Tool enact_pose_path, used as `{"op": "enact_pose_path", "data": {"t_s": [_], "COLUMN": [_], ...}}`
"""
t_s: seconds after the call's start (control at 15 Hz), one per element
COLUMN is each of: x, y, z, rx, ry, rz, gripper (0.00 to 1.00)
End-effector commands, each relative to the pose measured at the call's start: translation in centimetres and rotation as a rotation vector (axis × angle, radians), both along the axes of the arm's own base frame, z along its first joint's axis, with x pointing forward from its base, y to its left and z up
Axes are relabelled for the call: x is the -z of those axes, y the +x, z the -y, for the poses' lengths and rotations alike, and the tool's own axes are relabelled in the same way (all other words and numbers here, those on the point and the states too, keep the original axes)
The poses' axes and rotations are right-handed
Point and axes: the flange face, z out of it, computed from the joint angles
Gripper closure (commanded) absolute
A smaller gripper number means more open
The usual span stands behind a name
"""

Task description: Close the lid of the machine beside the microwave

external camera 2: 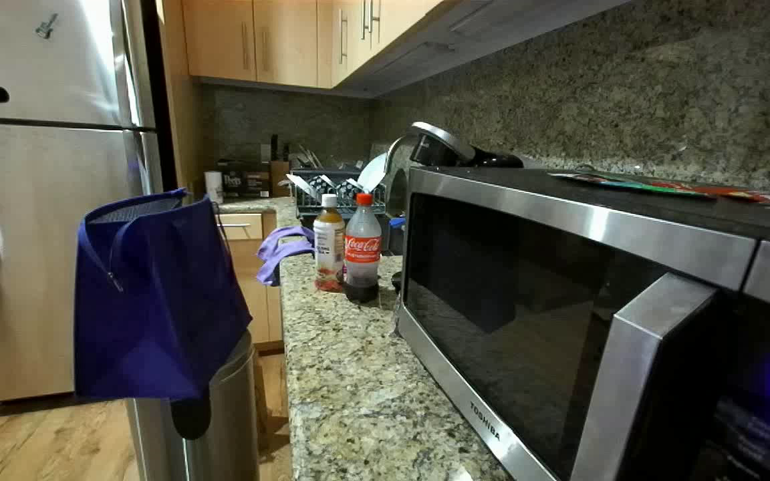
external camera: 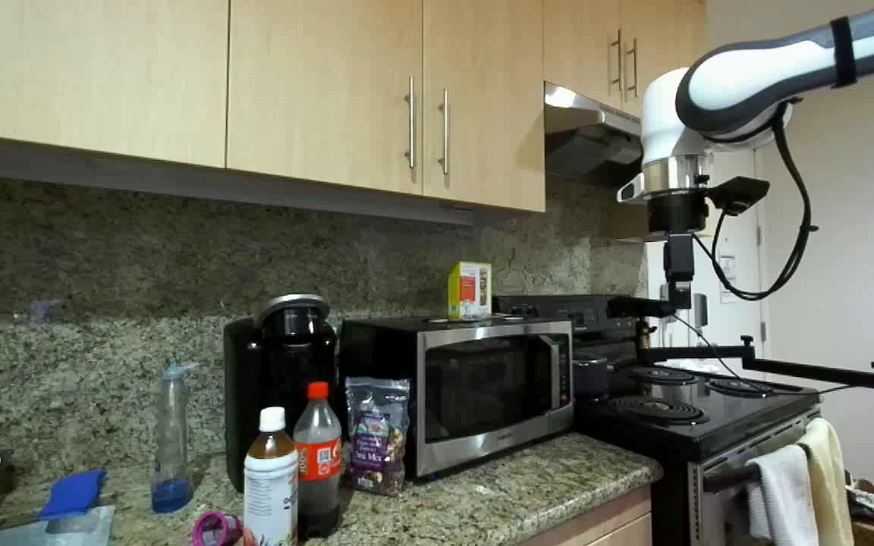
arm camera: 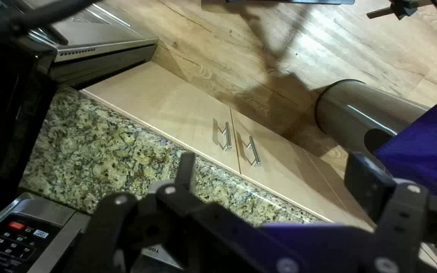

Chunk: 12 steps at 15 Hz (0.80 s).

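The machine, a tall black coffee maker (external camera: 279,371), stands on the counter left of the silver microwave (external camera: 452,450). Its lid (external camera: 293,305) has a silver rim. In an exterior view the lid (external camera 2: 437,147) shows above the microwave (external camera 2: 585,220), tilted up at its front. My gripper (external camera: 680,294) hangs pointing down over the stove side, right of the microwave and well apart from the machine. In the wrist view the gripper (arm camera: 278,178) is open with nothing between its fingers. The microwave's control panel (arm camera: 13,242) shows at lower left there; the machine is out of that view.
A Coca-Cola bottle (external camera: 319,462), a white-capped bottle (external camera: 270,481) and a snack bag (external camera: 378,436) stand before the machine and microwave. A yellow box (external camera: 470,290) is on the microwave. Upper cabinets (external camera: 331,91) and a range hood (external camera: 592,133) hang above. A blue bag (external camera 2: 158,300) sits off the counter.
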Motion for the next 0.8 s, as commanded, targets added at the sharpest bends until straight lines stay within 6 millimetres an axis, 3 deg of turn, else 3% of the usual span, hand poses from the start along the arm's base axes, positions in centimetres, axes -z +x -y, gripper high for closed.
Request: {"op": "enact_pose_path", "data": {"t_s": [0.0,0.4,0.53,0.73], "x": [-0.1,-0.1,-0.4,-1.2], "y": [0.0,0.0,2.2,6.5], "z": [0.0,0.0,-1.2,-5.3], "rx": [0.000,0.000,-0.092,-0.268], "ry": [0.001,0.001,0.010,-0.012], "rz": [-0.001,-0.001,0.007,0.023], "gripper": [0.00,0.00,0.00,0.00]}}
